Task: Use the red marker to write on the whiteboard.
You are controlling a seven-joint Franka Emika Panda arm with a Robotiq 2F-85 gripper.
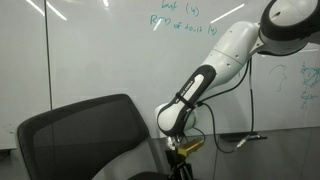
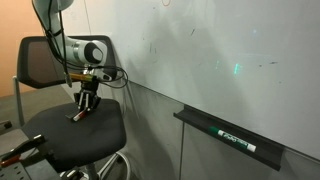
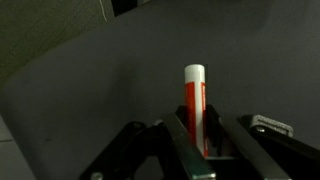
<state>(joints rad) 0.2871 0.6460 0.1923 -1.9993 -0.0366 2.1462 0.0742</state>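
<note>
Wrist view: pincer clenched on the red marker, fingers tight against both sides of its lower part. The marker points away from the camera, pale end farthest out, red body running back between the fingers. A dark grey chair seat sits behind it; whether the marker touches the seat isn't clear. Exterior view: the whiteboard fills the back wall, with green handwriting near the top. The white arm slopes down from upper right and the pincer sits low, just beside the black chair back. The marker is not visible here. Exterior view from the side: the arm drops onto the chair, pincer tilted and right at the seat. The marker is small but can be made out in the pincer. The whiteboard is well apart, to the right, with a green and white pen lying on its ledge.
</note>
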